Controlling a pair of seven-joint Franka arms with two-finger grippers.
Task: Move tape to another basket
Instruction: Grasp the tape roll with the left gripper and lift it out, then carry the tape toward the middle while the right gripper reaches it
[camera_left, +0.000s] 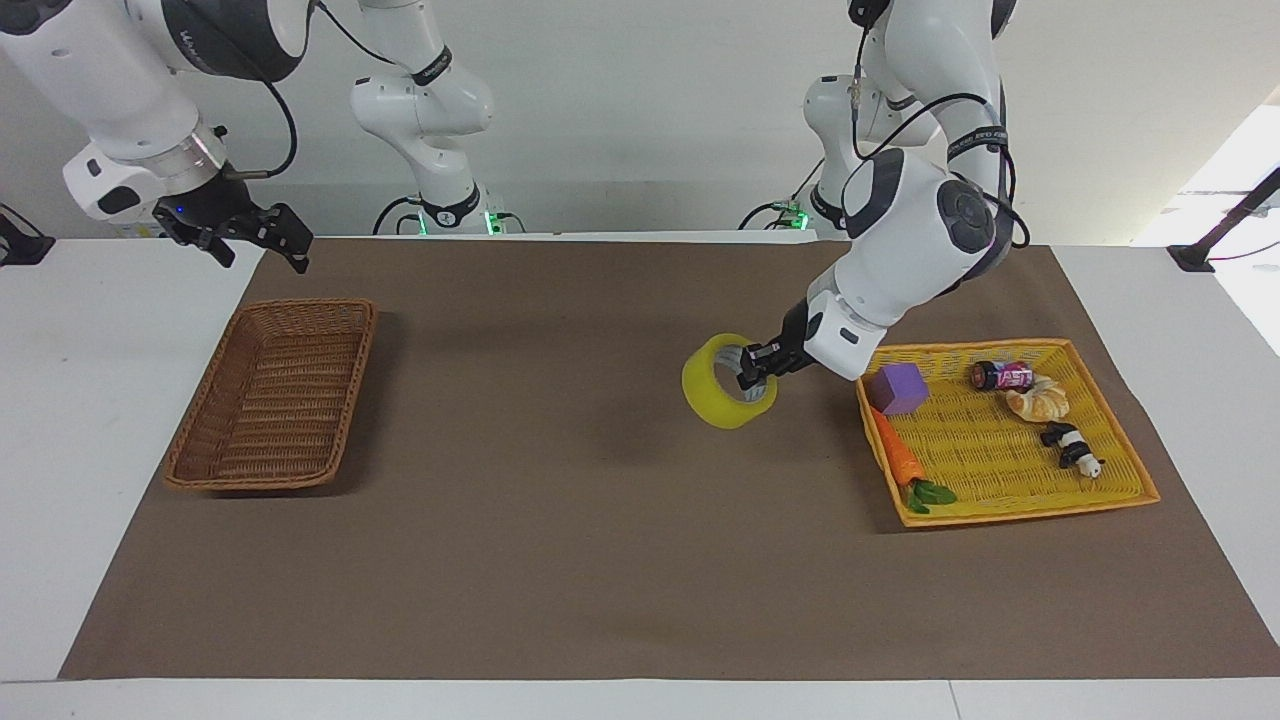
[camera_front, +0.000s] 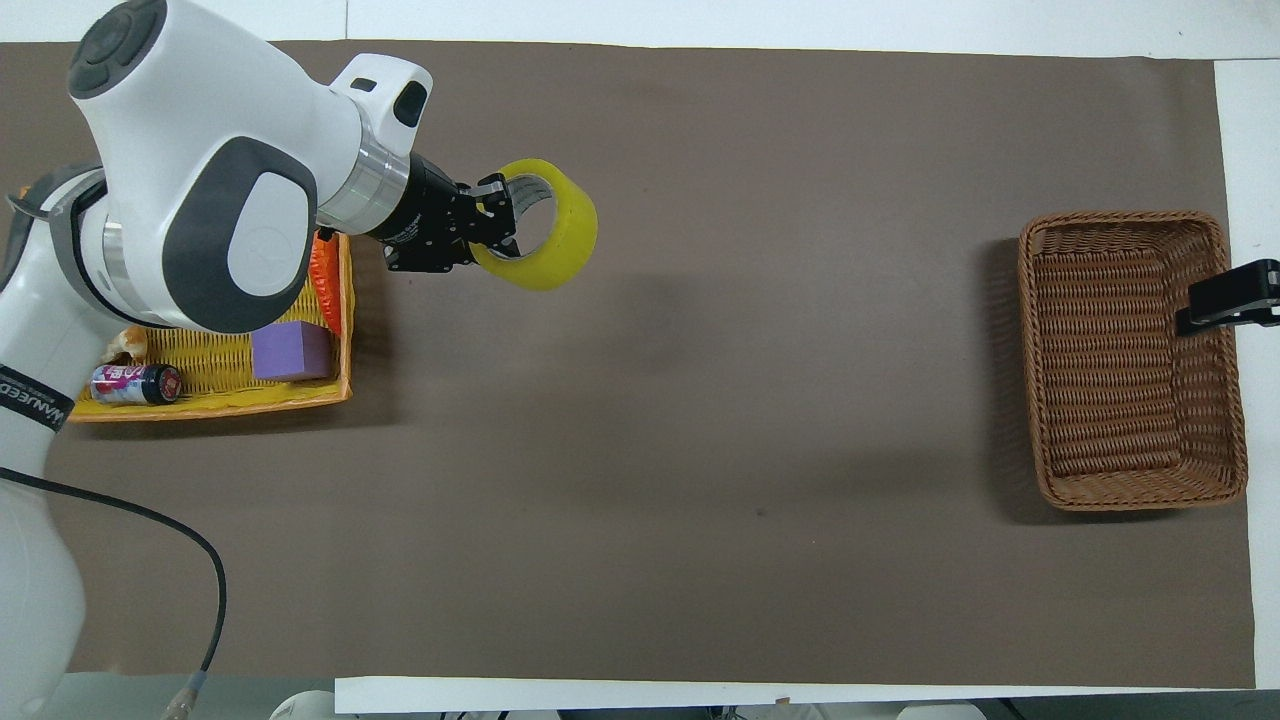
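While the left end effector stays off, clamped through the core onto the wall of the tape above bare bench between both baskets, that light, stiff, slick roll looks securely pinched.

bright even light, soft shadows on brown mat, sharp focus

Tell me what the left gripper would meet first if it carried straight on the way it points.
Probably the table mat: the left gripper, jaws shut on the translucent yellow tape roll, points mostly down at the bare brown table mat. Height is unclear.
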